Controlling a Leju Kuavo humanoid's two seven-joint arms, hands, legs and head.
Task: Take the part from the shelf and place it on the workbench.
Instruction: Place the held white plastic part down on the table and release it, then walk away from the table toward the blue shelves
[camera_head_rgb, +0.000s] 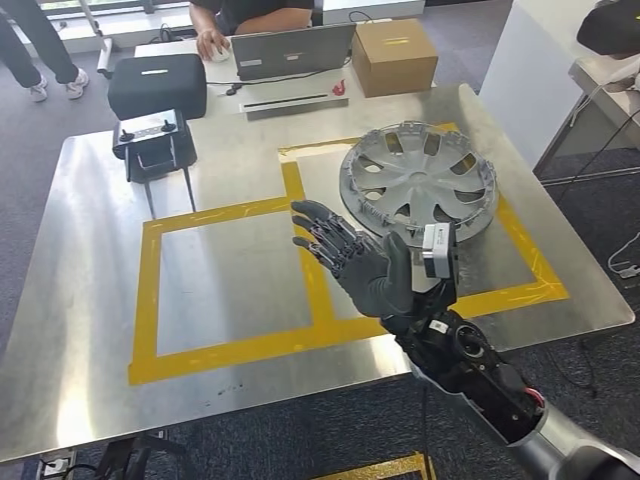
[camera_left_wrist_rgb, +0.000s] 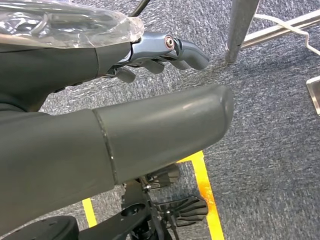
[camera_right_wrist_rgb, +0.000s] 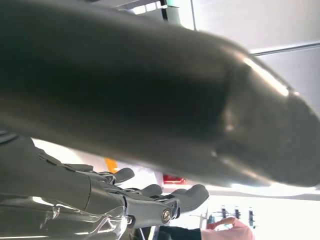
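The part, a silver wheel cover (camera_head_rgb: 417, 180), lies flat on the metal workbench (camera_head_rgb: 83, 260) inside the right yellow-taped square. My right hand (camera_head_rgb: 355, 258) hovers just in front and to the left of it, over the yellow tape line, fingers stretched apart and holding nothing. The right wrist view shows its thick thumb (camera_right_wrist_rgb: 188, 105) and dark fingers (camera_right_wrist_rgb: 158, 197) spread with nothing between them. In the left wrist view my left hand (camera_left_wrist_rgb: 124, 125) hangs over grey carpet, thumb and fingers (camera_left_wrist_rgb: 177, 50) extended, holding nothing.
A black case (camera_head_rgb: 157, 85) and a black controller on a stand (camera_head_rgb: 153, 140) sit at the bench's back left. Further back are a laptop (camera_head_rgb: 293, 50), a cardboard box (camera_head_rgb: 394, 55) and a person seated behind the laptop. Another person's legs stand at the far left.
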